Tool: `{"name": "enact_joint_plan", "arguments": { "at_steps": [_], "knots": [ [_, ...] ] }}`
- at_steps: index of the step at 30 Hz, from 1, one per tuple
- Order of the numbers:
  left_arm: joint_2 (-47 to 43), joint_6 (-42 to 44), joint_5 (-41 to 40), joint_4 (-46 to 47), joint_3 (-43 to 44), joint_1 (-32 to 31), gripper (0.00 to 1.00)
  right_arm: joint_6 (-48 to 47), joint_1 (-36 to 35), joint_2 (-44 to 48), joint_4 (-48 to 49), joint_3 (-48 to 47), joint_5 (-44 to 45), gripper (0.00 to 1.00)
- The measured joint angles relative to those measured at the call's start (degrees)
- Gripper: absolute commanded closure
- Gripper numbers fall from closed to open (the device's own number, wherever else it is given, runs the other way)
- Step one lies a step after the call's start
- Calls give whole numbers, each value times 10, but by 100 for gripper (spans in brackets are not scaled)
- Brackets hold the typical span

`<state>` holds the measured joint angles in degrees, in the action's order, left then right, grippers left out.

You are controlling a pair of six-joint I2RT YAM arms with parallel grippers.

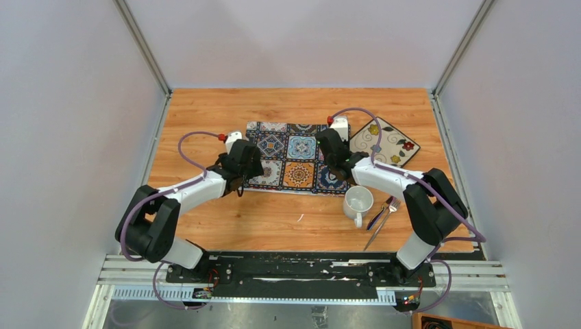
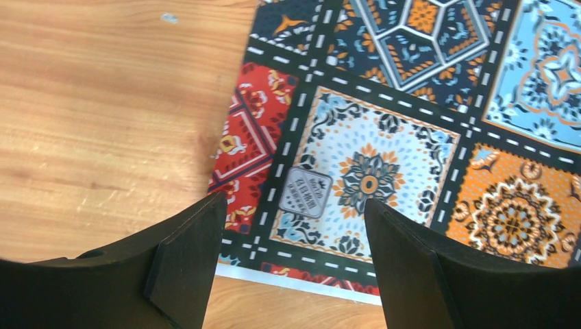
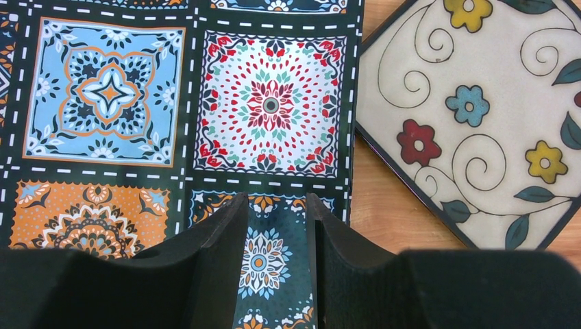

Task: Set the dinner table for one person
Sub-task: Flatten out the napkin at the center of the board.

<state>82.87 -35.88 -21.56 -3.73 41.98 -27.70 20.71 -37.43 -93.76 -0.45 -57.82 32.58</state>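
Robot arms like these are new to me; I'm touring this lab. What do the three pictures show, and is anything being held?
These are two robot arms bolted at the near edge of a wooden table, each ending in a two-finger gripper. The wide picture comes from a fixed camera above and behind them. The other two come from wrist cameras, looking past black fingers. On the table lie a patterned placemat, a flowered plate beside its right edge, a white mug, a fork and a purple-handled utensil. The left gripper hangs wide open over the placemat's corner; the right gripper has a narrower gap. Neither holds anything.
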Motion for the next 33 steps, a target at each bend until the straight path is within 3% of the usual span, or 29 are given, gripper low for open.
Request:
{"name": "enact_joint_plan", "arguments": {
  "at_steps": [6,15,26,33],
  "knots": [
    [-2,-48,-19,-10,-23,11,30,0,0,0,0,0,0,59],
    [-10,-111,-43,-34,-43,13,34,0,0,0,0,0,0,59],
    [-1,-134,-54,-48,-45,13,36,0,0,0,0,0,0,59],
    [38,-137,-38,-3,-37,14,36,1,0,0,0,0,0,59]
  ]
}}
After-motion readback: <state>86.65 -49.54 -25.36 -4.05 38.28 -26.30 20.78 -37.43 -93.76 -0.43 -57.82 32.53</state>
